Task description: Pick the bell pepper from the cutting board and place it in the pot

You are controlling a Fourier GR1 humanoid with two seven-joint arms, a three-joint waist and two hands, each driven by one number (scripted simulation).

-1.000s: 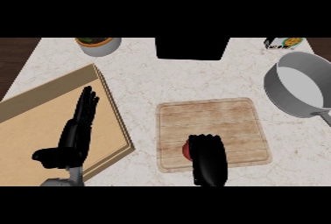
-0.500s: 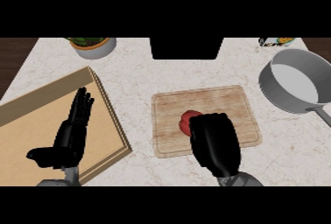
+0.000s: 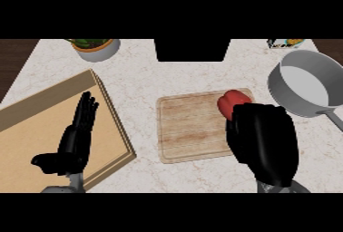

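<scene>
A red bell pepper (image 3: 230,101) shows over the far right corner of the small wooden cutting board (image 3: 191,129). My right hand (image 3: 264,140) comes up from below, its fingers curled round the pepper's near side and hiding its lower half. The grey pot (image 3: 305,81) stands just right of the board, its handle pointing toward the near right. My left hand (image 3: 75,138) rests open, fingers up, over the large board at the left.
A large light wooden board (image 3: 40,131) lies on the left of the marble counter. A bowl with green contents (image 3: 95,47) stands at the back left, and a dark block (image 3: 192,49) at the back centre. A small item (image 3: 286,43) sits beyond the pot.
My right hand has closed on the bell pepper and carried it from the board's middle to its far right corner, toward the pot. The left hand has stayed still.
</scene>
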